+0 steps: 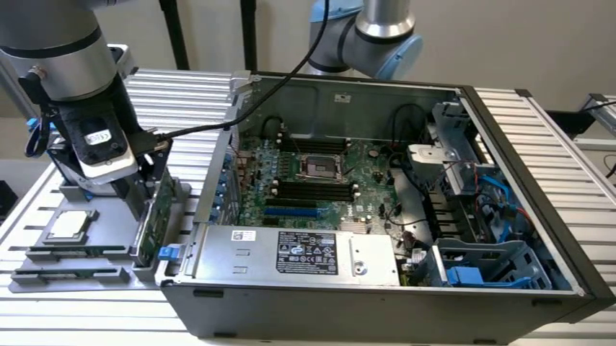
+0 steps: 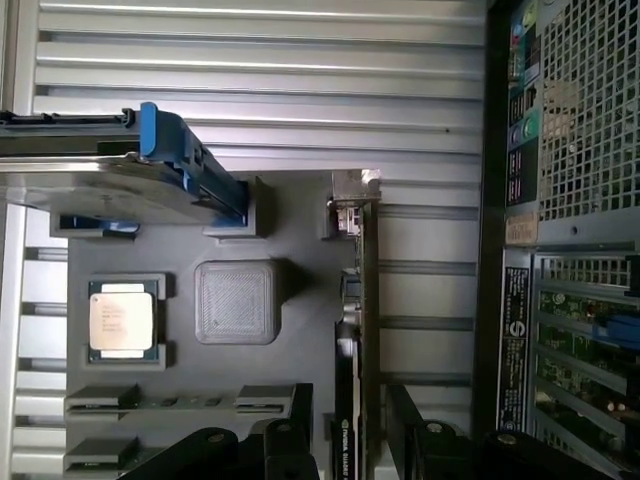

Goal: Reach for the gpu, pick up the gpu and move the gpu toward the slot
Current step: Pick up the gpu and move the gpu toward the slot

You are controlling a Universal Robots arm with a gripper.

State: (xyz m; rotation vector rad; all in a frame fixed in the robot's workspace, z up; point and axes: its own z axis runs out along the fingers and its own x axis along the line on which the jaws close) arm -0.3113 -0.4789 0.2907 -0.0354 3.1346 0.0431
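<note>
One step of three is in hand: the reach, near enough complete, with no grasp yet. The end effector [image 2: 348, 400] is open and holds nothing. Its dark fingers [image 2: 287, 435] straddle the gpu [image 2: 368, 300] with a gap on each side.

In the exterior view the end effector [image 1: 144, 193] sits low over the gpu [image 1: 154, 220]. The card stands on edge in the grey holder [image 2: 300, 330], running out ahead of the fingertips, with its silver bracket [image 2: 352, 200] at the end farthest from them.

To one side of the end effector, in the same holder, the cpu chip [image 2: 121, 321] lies flat. Further out is the hard drive in its blue frame [image 2: 170, 165].

On the other side, the exterior view's right, the open PC case [image 1: 539, 238] sits just beside the holder on the slatted counter [image 2: 250, 60]. My guess for the target is the blue slot [image 1: 291, 213] on the motherboard [image 1: 327, 155], well apart from the end effector.

Judgement: the next move calls for closing square on the board faces, not on components. After that it needs a straight lift clear of the holder before any sideways travel, because the case wall is close.
</note>
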